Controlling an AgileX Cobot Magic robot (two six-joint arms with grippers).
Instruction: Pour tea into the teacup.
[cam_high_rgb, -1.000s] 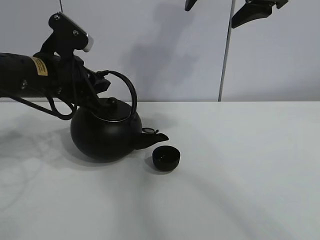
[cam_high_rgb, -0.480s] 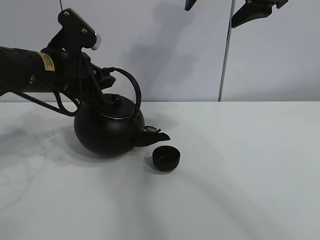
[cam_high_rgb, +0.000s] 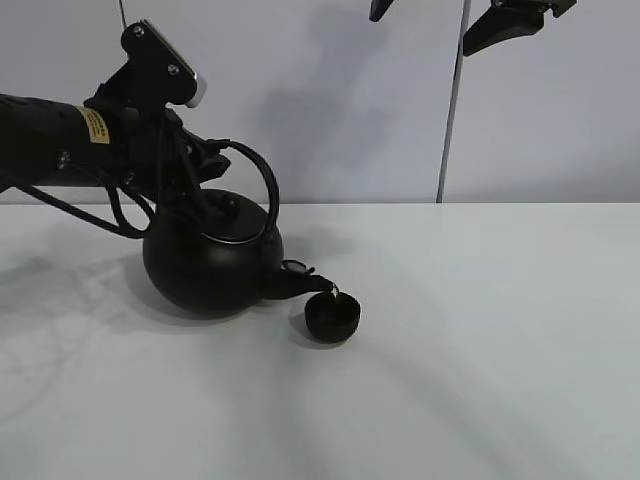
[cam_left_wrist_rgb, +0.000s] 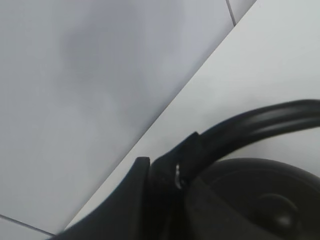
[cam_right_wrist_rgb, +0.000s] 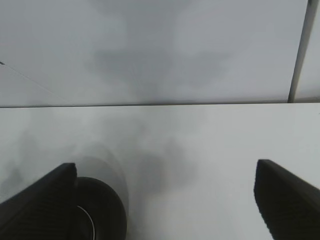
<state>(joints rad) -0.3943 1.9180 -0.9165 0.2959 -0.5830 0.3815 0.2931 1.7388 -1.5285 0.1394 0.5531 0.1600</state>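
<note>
The black kettle (cam_high_rgb: 208, 268) hangs tilted from my left gripper (cam_high_rgb: 210, 156), which is shut on its arched handle (cam_high_rgb: 262, 180). Its spout (cam_high_rgb: 305, 281) points down and reaches over the near rim of the small black teacup (cam_high_rgb: 332, 317), which stands on the white table (cam_high_rgb: 480, 330). In the left wrist view the gripper (cam_left_wrist_rgb: 179, 172) clamps the handle (cam_left_wrist_rgb: 260, 120) above the kettle's lid (cam_left_wrist_rgb: 272, 210). My right gripper (cam_high_rgb: 420, 30) hangs open and empty high at the back; in its own view (cam_right_wrist_rgb: 165, 167) the jaws stand wide apart and the kettle's edge (cam_right_wrist_rgb: 102, 210) shows below.
A grey wall with a vertical seam (cam_high_rgb: 450, 120) closes the back of the table. The left arm with its cables (cam_high_rgb: 60, 150) reaches in from the left, above the table.
The kettle has tipped further forward and its spout has dropped from above and beside the teacup down to the cup's rim. The right gripper has not moved.
</note>
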